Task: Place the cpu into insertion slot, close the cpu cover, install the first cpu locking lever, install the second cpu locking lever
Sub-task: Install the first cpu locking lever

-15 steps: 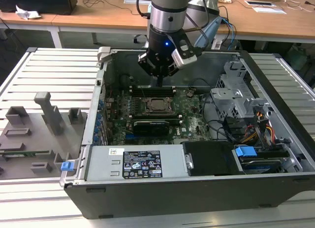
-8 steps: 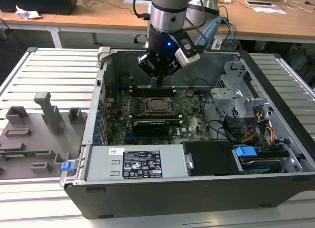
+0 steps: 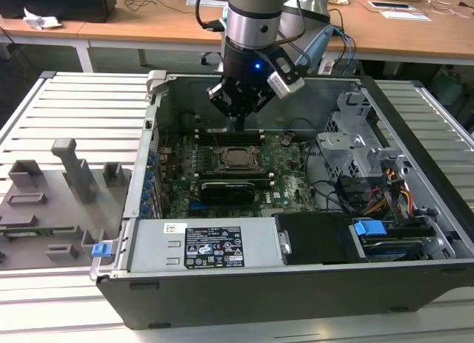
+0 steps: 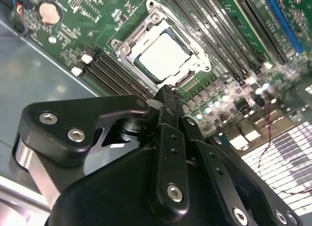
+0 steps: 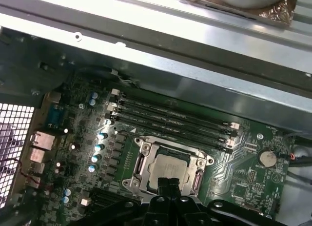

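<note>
We see the cpu [image 5: 166, 168] lying flat in the insertion slot [image 5: 132, 183] on the green motherboard [image 3: 285, 176], silver-grey top up. The cpu cover [image 4: 141, 33] lies down around it, and the chip's top shows through the cover's window. We cannot tell how the locking levers sit.

The arm [image 3: 252, 17] reaches down into the open computer case [image 3: 259, 284], which stands on the slatted table [image 3: 74, 113]. Its jaws are together, with nothing between them. In the exterior view their tip hangs over the long black memory slots [image 5: 170, 119], just beside the socket and above the board. In both wrist views the tip lines up with the socket's near edge, and we cannot tell whether it touches anything. A long black expansion card [image 3: 233, 189] sits on the other side of the socket from the memory slots.
</note>
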`<move>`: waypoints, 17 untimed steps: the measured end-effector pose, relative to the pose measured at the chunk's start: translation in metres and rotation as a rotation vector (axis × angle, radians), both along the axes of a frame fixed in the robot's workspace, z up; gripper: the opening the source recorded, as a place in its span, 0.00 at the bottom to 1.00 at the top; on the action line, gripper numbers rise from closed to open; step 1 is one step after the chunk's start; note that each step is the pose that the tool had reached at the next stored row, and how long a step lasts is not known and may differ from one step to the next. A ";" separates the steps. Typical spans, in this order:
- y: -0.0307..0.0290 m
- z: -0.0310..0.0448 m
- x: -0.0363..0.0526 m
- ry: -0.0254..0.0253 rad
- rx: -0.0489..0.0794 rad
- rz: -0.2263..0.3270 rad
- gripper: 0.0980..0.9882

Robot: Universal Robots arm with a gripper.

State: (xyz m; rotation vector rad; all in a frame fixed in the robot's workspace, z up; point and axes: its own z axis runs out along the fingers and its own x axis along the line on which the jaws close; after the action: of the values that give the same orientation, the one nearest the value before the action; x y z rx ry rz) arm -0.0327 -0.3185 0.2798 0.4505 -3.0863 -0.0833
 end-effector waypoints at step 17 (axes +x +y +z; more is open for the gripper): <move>0.0000 0.0000 0.0000 0.0000 0.000 0.202 0.01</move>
State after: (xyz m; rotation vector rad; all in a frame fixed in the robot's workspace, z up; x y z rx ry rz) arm -0.0326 -0.3185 0.2798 0.7578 -3.0202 -0.0793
